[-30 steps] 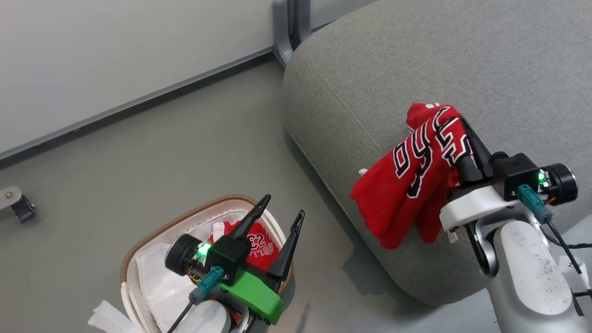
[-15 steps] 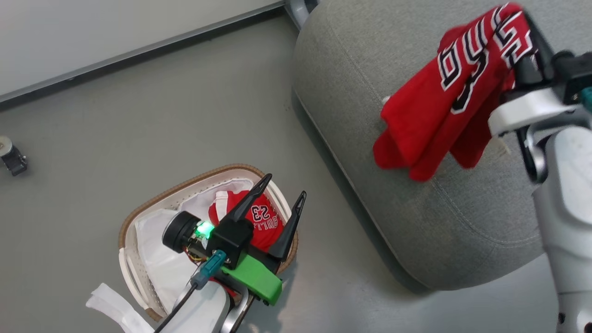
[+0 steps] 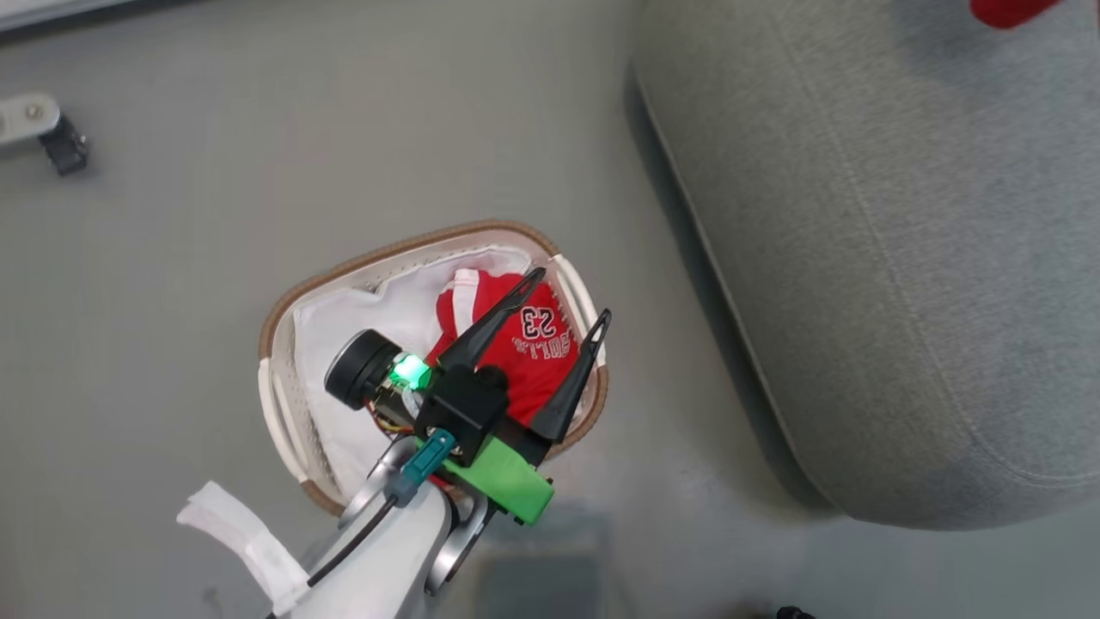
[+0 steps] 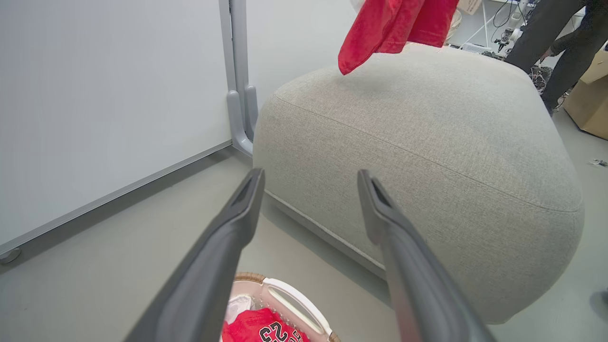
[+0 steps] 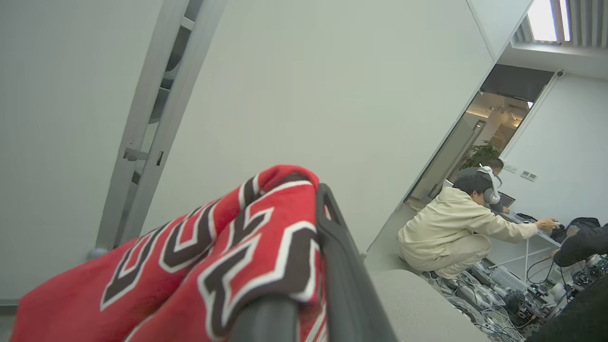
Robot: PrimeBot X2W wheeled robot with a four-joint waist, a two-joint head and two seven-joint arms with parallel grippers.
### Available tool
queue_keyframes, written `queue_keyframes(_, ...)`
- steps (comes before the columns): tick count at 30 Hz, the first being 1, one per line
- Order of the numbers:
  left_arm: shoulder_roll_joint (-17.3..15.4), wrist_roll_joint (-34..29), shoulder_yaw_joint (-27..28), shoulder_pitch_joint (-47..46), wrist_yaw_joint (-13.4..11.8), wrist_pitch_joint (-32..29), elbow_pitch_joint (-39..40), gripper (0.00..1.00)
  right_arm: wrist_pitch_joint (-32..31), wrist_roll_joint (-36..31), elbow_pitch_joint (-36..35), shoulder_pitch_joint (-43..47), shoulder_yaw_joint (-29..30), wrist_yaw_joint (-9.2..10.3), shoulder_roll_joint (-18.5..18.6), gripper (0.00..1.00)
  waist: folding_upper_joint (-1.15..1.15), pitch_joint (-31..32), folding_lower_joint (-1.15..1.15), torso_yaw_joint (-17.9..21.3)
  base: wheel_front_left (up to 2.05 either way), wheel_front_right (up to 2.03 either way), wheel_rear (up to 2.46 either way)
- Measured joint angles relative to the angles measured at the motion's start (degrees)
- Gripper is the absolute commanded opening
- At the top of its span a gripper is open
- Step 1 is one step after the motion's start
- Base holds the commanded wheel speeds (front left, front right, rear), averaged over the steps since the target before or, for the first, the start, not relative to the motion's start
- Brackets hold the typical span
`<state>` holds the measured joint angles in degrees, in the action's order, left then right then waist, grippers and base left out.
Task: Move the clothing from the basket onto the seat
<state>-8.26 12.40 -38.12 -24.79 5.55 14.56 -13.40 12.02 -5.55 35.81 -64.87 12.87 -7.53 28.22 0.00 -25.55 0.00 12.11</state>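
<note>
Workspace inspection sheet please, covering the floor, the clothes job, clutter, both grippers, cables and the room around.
Surface: grey floor; the basket stands on it beside the seat.
Job's things: numbered garment lies in the basket on a white liner; second garment hangs above the seat.
Clutter: small grey caster on the floor.
Grippers: left gripper over the basket, jaws open; right gripper, jaws shut on the second garment.
Cables: black cable with a teal plug at the left wrist; loose cables near a crouching person.
Surroundings: white wall, grey post, cardboard box.
</note>
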Motion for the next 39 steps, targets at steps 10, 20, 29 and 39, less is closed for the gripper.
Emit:
queue_keyframes(10,-0.3,-1.4,-1.3,-2.8,0.0,-1.0,0.6,1.0,2.2,-2.8,12.3,6.2,8.0,0.0,-2.9,0.0,0.0,-7.8,0.01,-4.0,0.0,0.0,0.0)
queue_keyframes(20,-1.2,-1.1,-0.9,-3.2,-0.6,-1.2,0.1,1.0,3.0,-6.6,12.3,9.1,10.3,0.0,-9.1,0.49,0.0,-10.6,0.01,-4.2,0.0,0.0,0.0)
queue_keyframes(29,-1.6,0.7,0.2,-2.8,-1.5,-0.5,-0.5,1.0,3.1,-4.1,5.5,16.9,8.2,0.0,-12.9,1.0,0.0,-7.7,0.0,-3.0,0.0,0.0,0.0)
queue_keyframes(39,-0.9,2.9,3.0,-0.1,-2.6,0.2,-1.0,1.0,3.1,-1.0,-4.7,30.4,4.9,0.0,-16.8,1.0,0.0,-1.8,0.0,-2.9,0.0,0.0,0.0)
